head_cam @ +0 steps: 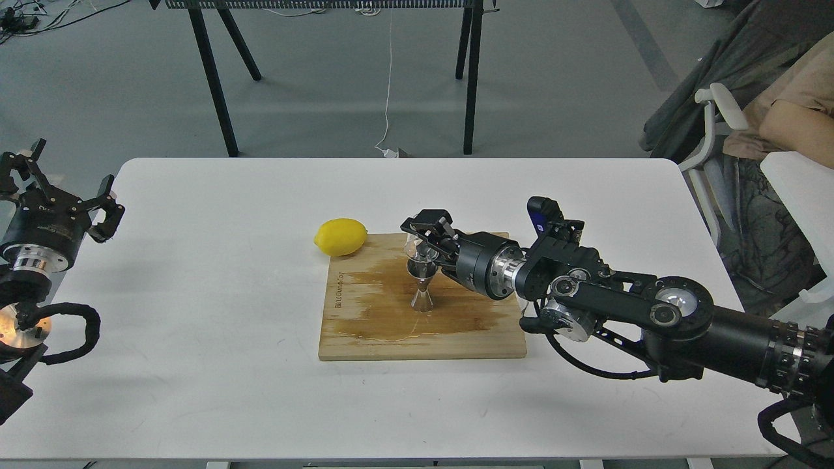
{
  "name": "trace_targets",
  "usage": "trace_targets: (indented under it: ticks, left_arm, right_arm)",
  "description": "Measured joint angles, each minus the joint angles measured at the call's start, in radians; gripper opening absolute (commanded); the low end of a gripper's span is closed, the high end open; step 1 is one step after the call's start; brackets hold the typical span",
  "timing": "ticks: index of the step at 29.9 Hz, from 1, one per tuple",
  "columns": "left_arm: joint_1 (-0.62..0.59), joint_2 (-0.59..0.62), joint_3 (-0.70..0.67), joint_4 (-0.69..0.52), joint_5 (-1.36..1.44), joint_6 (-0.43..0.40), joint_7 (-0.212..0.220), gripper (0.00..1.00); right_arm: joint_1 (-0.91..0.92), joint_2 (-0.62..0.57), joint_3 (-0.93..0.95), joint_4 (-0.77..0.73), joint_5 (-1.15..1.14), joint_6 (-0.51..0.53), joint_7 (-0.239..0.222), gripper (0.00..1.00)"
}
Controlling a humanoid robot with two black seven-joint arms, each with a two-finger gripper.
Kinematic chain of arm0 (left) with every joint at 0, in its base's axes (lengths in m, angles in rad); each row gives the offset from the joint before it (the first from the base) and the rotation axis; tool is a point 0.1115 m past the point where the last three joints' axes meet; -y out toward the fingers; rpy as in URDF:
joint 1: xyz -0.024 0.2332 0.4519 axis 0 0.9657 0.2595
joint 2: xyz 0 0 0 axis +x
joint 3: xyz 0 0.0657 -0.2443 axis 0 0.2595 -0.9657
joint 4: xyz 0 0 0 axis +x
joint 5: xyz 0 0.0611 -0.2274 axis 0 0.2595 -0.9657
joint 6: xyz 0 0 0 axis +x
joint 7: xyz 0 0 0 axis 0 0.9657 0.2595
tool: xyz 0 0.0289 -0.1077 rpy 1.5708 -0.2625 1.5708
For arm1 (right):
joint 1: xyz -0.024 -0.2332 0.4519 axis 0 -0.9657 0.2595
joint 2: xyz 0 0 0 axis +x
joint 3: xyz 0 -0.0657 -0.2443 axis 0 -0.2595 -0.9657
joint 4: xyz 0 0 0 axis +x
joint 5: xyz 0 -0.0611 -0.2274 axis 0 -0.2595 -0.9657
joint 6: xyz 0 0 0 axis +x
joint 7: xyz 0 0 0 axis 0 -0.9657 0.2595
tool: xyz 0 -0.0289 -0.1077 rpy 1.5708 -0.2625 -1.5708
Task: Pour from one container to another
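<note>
A shiny steel hourglass jigger (pixel 423 288) stands upright near the middle of a wet wooden cutting board (pixel 365 326). Directly over its top rim, the tiny clear glass cup (pixel 417 247) is tipped on its side, with my right gripper (pixel 427 240) shut on it. The cup's mouth is right at the jigger's rim. My left gripper (pixel 65 189) hangs open off the table's left edge, holding nothing.
A yellow lemon (pixel 340 236) lies at the board's back left corner. The board's surface shows a dark wet patch. A person sits on a chair (pixel 723 130) at the far right. Black table legs (pixel 215 78) stand behind the white table (pixel 195 365).
</note>
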Motion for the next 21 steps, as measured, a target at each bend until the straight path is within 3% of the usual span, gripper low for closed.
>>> trace_targets:
  ticks: [21]
  left_arm:
    - [0.001, 0.0, -0.001, 0.0, 0.0, 0.0, 0.0, 0.98]
  right_arm:
    - [0.04, 0.005, -0.054, -0.021, -0.049, 0.0, 0.001, 0.49]
